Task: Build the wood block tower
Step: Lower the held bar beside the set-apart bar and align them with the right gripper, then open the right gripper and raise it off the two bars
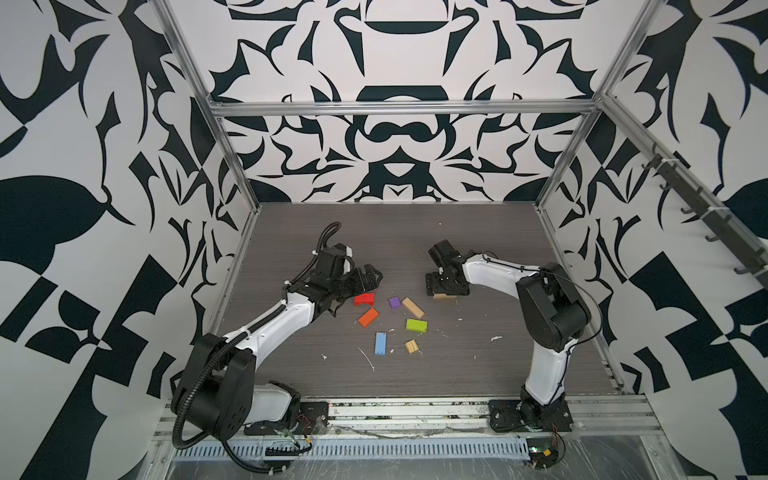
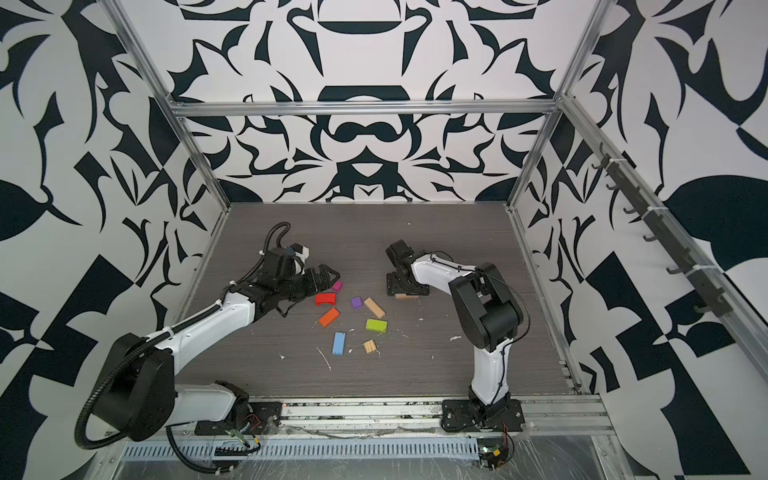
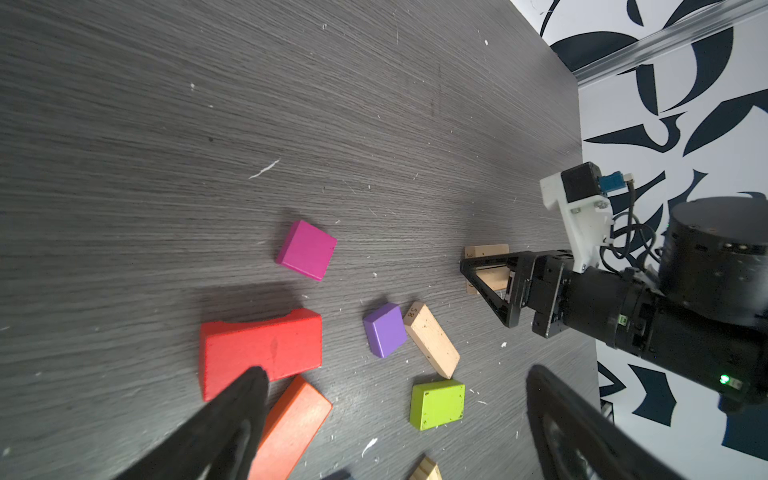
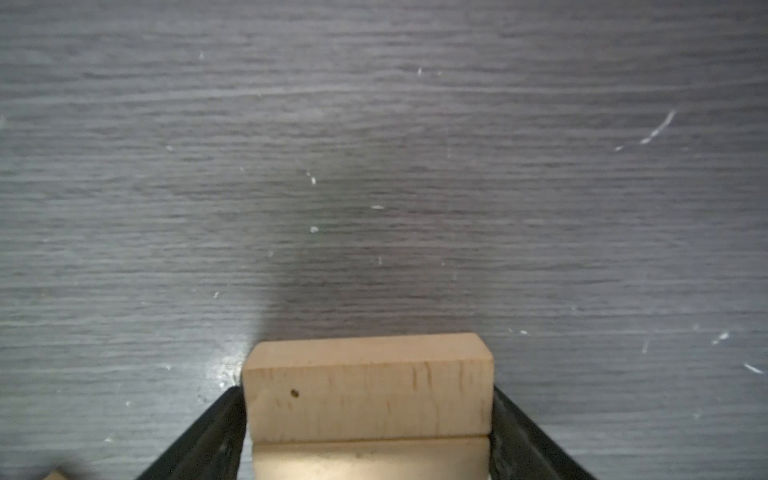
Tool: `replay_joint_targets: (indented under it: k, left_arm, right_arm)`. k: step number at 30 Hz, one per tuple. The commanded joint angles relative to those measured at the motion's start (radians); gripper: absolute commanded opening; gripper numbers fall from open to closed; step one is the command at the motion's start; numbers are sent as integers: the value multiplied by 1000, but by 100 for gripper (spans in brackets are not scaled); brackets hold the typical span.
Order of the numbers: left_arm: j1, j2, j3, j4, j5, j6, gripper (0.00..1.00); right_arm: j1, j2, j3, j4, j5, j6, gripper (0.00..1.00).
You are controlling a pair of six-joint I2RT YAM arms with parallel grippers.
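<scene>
The right gripper [image 1: 445,291] is down at the table [image 1: 478,232], to the right of the loose pieces. In the right wrist view its fingers [image 4: 224,419] lie against both sides of two tan planks [image 4: 368,399] set tight together, so it is clamped on that pair. The left gripper [image 3: 397,372] hangs low with its jaws wide apart and holds nothing. It is close to the red block [image 3: 262,345] and the orange block [image 3: 295,419], which lie just beside each other. The magenta cube [image 2: 337,286] sits near its tip, towards the back wall. The other pieces lie flat on the table between the arms. A purple cube [image 1: 394,302] is just beside a third tan plank [image 1: 412,307], and a green block [image 1: 416,325], a blue block [image 1: 380,343] and a ridged tan square [image 1: 411,346] lie apart from one another.
</scene>
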State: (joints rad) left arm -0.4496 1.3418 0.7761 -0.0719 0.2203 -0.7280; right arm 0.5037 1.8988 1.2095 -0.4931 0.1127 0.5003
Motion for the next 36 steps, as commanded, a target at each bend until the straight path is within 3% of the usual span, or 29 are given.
replay_joint_targets:
  k: [1,18,36]
  left_arm:
    - [3,-24,-7,-11,-12,7,100]
    - [3,-24,-3,-10,-10,7,100]
    - [2,-9,15,-9,-7,1,100]
  right_arm:
    - [-4,6,4,-27,38,9,86]
    - [-5,-76,24,-23,39,-25,95]
    - [-3,-192,39,-60,7,-79,89]
